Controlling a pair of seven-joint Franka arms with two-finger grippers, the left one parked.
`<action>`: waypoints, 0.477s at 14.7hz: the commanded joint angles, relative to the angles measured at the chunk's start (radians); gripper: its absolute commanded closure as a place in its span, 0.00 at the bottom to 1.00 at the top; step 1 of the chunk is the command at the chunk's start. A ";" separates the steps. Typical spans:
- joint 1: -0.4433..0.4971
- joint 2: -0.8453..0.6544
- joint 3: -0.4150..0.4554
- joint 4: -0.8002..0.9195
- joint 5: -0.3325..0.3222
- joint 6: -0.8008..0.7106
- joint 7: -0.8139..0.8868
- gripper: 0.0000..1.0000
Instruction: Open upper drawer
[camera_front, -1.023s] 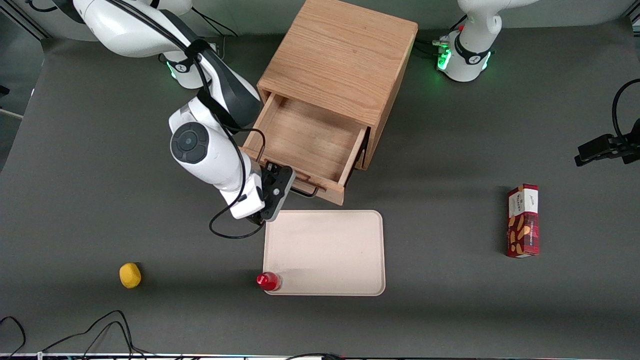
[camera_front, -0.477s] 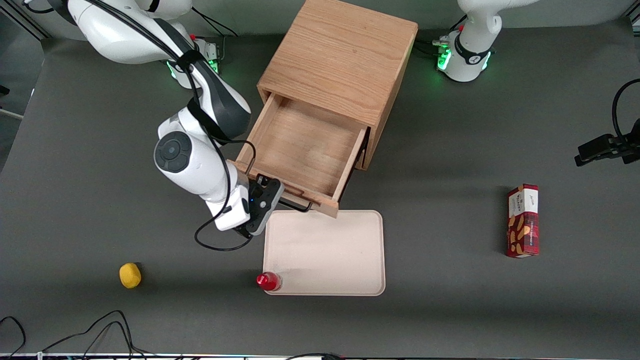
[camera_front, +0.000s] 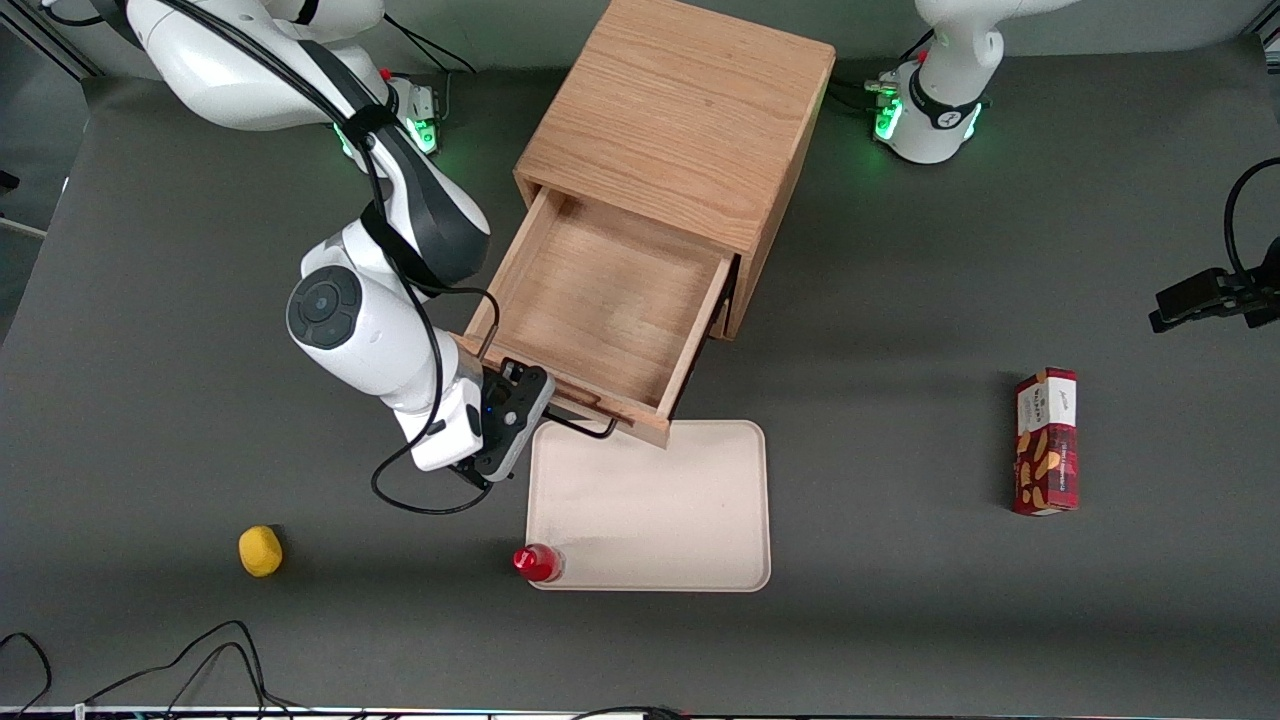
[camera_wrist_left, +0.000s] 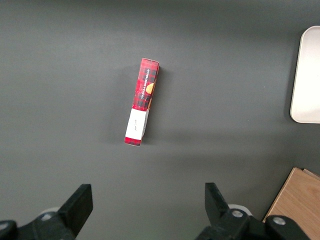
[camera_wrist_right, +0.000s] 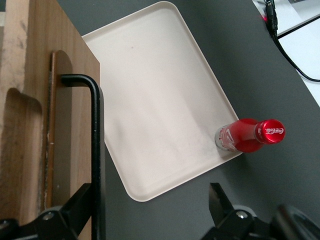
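The upper drawer (camera_front: 600, 300) of the light-oak cabinet (camera_front: 680, 110) stands pulled far out toward the front camera, and its wooden tray is empty. Its black wire handle (camera_front: 583, 428) sits on the drawer front, over the edge of the cream tray. My right gripper (camera_front: 528, 408) is at the handle's end toward the working arm's side. In the right wrist view the gripper (camera_wrist_right: 147, 200) is open, with its fingers wide apart. The handle bar (camera_wrist_right: 96, 150) runs between them, close beside one finger (camera_wrist_right: 75, 205). The lower drawer is hidden under the open one.
A cream tray (camera_front: 650, 505) lies nearer the front camera than the drawer front. A red bottle (camera_front: 537, 562) stands at its near corner. A yellow object (camera_front: 260, 550) lies toward the working arm's end. A red snack box (camera_front: 1046, 441) lies toward the parked arm's end.
The drawer has slid further out of the cabinet toward the front camera. My gripper moved with its handle the same way, and the drawer front now reaches over the tray's edge.
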 joint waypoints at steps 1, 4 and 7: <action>-0.007 0.002 -0.004 0.030 0.014 0.022 -0.017 0.00; -0.013 -0.076 -0.030 0.030 0.048 0.022 -0.004 0.00; -0.056 -0.191 -0.063 0.018 0.080 0.012 0.061 0.00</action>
